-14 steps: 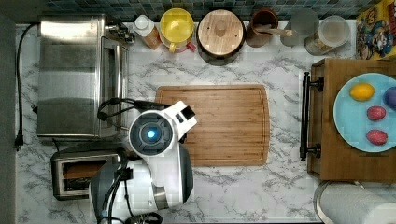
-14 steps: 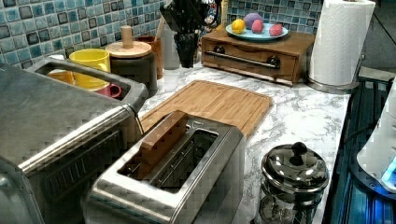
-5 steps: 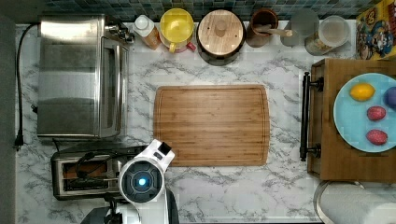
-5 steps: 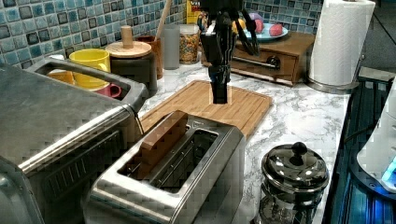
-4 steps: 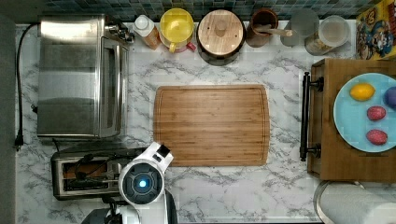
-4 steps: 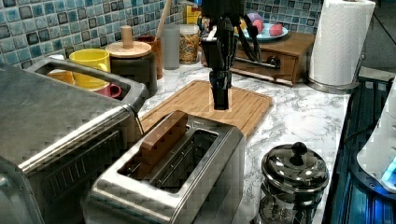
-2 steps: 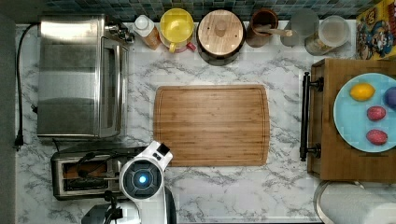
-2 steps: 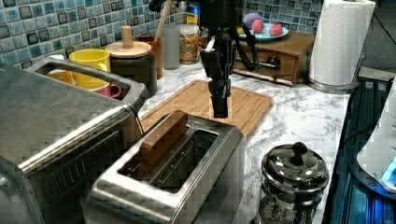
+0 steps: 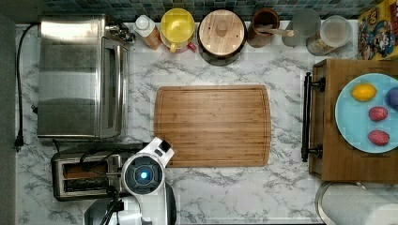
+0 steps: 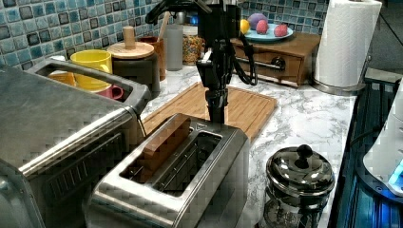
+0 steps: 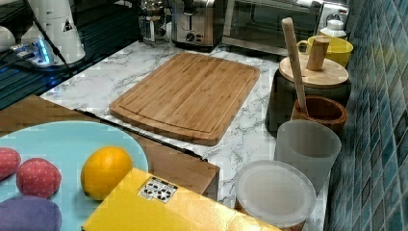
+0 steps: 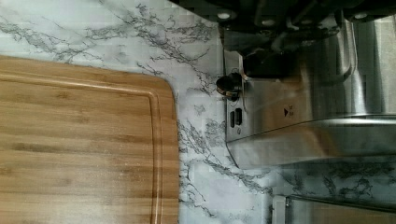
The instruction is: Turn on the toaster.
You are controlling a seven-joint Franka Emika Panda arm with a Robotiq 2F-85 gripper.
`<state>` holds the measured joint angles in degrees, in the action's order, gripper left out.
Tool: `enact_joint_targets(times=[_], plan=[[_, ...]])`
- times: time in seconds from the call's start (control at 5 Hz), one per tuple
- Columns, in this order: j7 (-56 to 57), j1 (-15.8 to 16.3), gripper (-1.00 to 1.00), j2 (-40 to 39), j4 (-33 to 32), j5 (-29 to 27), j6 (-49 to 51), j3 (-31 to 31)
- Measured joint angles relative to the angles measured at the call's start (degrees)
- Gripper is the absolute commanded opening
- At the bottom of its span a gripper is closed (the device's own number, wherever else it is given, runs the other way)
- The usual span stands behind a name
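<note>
The toaster is a small brushed-steel box with two long top slots, and a brown slice stands in the slot nearer the oven. In the top view the toaster lies at the lower left, its right end covered by the arm's wrist. My gripper points straight down and is shut, with its tip just above the toaster's far end in the left view. The wrist view looks down on that end face, with a round knob below the dark fingers. The right view has the toaster at the back.
A wooden cutting board lies just beyond the toaster. The large toaster oven stands close beside it. A steel-lidded glass pot sits on the toaster's other side. Jars and a yellow mug line the tiled wall. A wooden box carries a blue fruit plate.
Over the last second the gripper has come off the cutting board toward the toaster and dropped lower, ending at the toaster's far end.
</note>
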<state>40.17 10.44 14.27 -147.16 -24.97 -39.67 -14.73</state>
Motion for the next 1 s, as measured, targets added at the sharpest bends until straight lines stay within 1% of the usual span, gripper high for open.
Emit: enact_joint_targets(times=[0.2,0.4,0.6,0.8,1.0], plan=[[0.0,0.15,-1.0,-1.04,0.34,0.31,0.0,0.28],[0.0,0.15,-1.0,-4.1,1.45,1.71,0.08,0.18],[-2.29,0.15,-1.0,-7.12,1.9,3.68,-2.35,-0.76],[-3.61,0.2,-1.0,-7.01,0.67,3.93,-4.76,-1.27],[-3.61,0.43,-1.0,-5.57,-1.12,2.53,-6.91,-1.48]])
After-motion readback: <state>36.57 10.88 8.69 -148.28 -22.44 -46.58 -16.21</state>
